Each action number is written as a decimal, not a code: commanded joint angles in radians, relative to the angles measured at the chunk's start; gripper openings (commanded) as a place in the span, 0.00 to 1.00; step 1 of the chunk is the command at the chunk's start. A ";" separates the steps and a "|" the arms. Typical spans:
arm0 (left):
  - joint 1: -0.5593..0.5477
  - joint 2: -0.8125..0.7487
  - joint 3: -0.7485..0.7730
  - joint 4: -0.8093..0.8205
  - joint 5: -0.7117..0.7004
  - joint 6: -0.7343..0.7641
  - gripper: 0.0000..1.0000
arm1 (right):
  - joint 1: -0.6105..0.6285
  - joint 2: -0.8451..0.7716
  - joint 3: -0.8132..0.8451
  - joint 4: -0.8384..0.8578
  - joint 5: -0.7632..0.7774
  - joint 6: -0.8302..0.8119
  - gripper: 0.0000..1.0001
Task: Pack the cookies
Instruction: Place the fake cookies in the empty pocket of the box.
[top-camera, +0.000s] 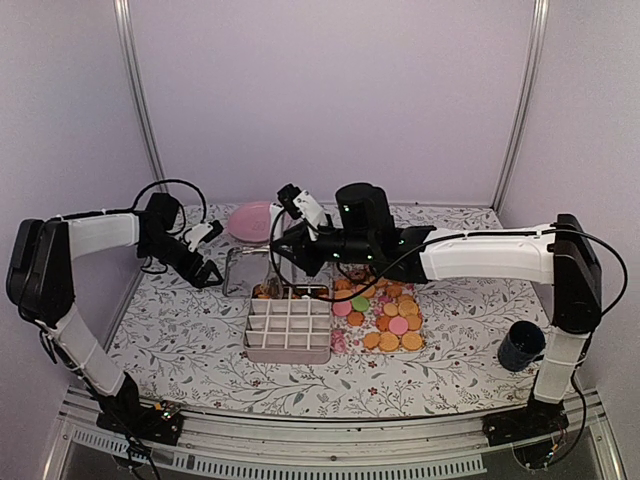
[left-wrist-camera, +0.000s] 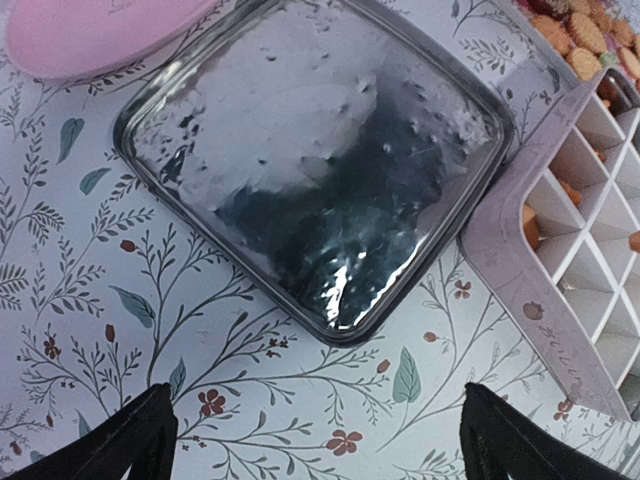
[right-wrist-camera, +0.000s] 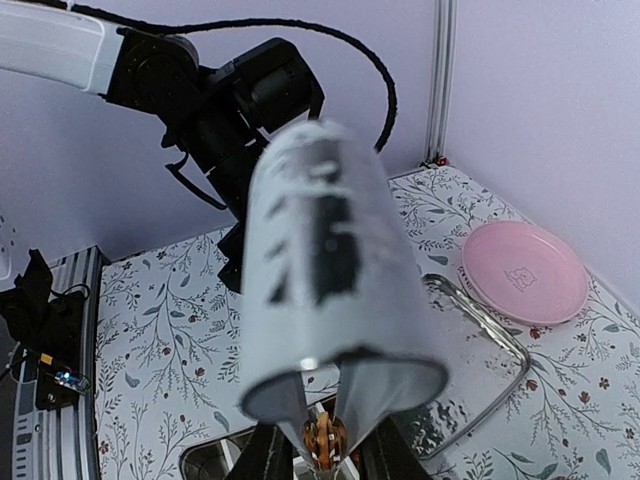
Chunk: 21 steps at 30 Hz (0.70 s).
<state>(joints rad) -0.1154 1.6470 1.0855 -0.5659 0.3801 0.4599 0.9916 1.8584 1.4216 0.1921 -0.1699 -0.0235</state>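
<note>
The left claw (left-wrist-camera: 315, 440), wide open and empty, hangs left of the divided tray (left-wrist-camera: 560, 300); right claw (top-camera: 280, 258) clamps a pale tool (right-wrist-camera: 330, 300) pinching a cookie (right-wrist-camera: 323, 438) at its far edge.

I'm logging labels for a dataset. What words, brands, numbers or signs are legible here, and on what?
No text can be read.
Pink plate: small mark at its centre, too small to read.
White tool in the right hand: dark markings, blurred.
Divided tray: tiny print on its rim, unreadable.
</note>
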 joint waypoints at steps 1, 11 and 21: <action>0.010 -0.042 -0.025 -0.001 -0.001 0.009 0.99 | 0.018 0.040 0.053 0.045 -0.044 0.056 0.00; 0.011 -0.070 -0.048 0.017 -0.039 0.010 0.99 | 0.029 0.096 0.053 0.058 -0.045 0.070 0.00; 0.012 -0.107 -0.099 0.026 -0.068 0.021 0.99 | 0.032 0.140 0.059 0.110 -0.029 0.094 0.00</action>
<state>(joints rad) -0.1127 1.5719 1.0180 -0.5568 0.3302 0.4633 1.0122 1.9850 1.4502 0.2588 -0.2008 0.0544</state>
